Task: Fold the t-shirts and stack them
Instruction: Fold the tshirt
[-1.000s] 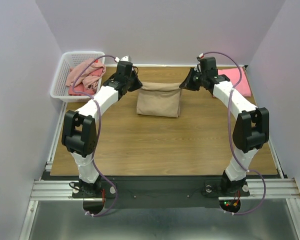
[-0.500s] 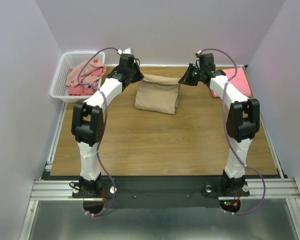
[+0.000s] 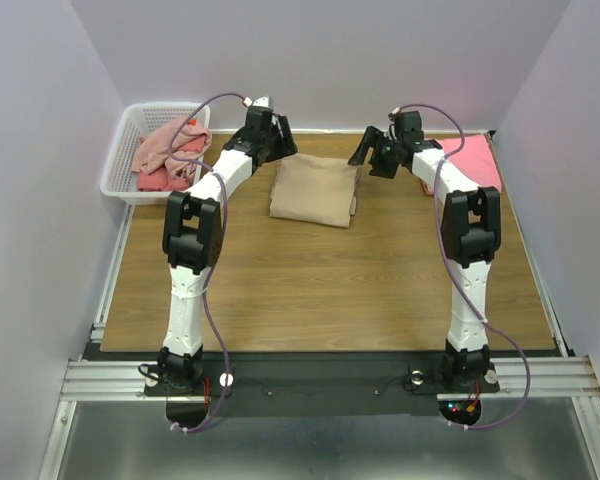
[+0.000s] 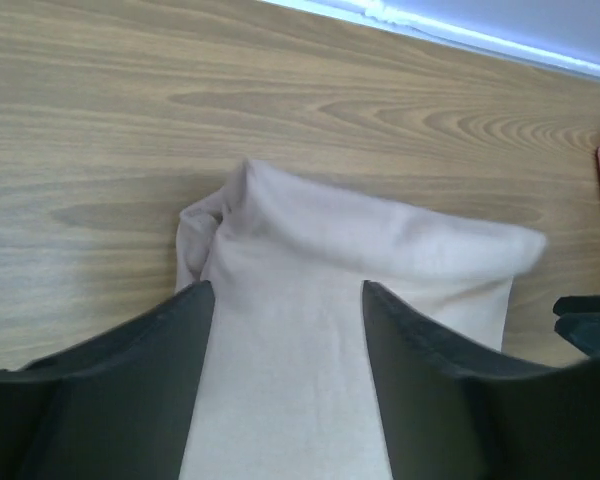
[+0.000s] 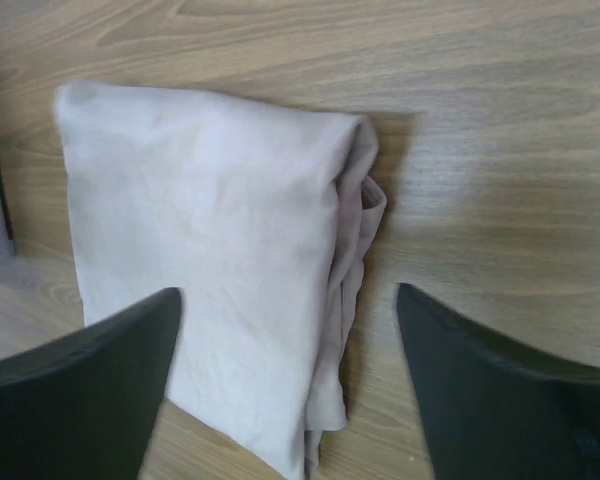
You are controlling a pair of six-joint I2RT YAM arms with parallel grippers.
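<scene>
My left claw point(image 3: 278, 138) hangs over the upper left corner of the tan shirt point(image 3: 315, 190). It is spread wide with nothing in its grip. In the left wrist view my two dark fingers point(image 4: 130, 390) frame the cloth lying below them. My right claw point(image 3: 368, 152) is just as wide apart and also holds nothing, hovering just past the shirt's upper right corner.

The tan shirt lies folded into a rectangle on the tabletop point(image 3: 310, 290), in the upper middle of the top view, between my two claws. From the right wrist I can see its layered edges along one side, a little uneven, with one flap poking out.

A salmon-pink shirt point(image 3: 470, 160) lies flat at the upper right of the tabletop. At the upper left corner of the top view a white basket point(image 3: 118, 160) holds a dusty-pink shirt point(image 3: 170, 145), crumpled on top of a red shirt point(image 3: 152, 180).
</scene>
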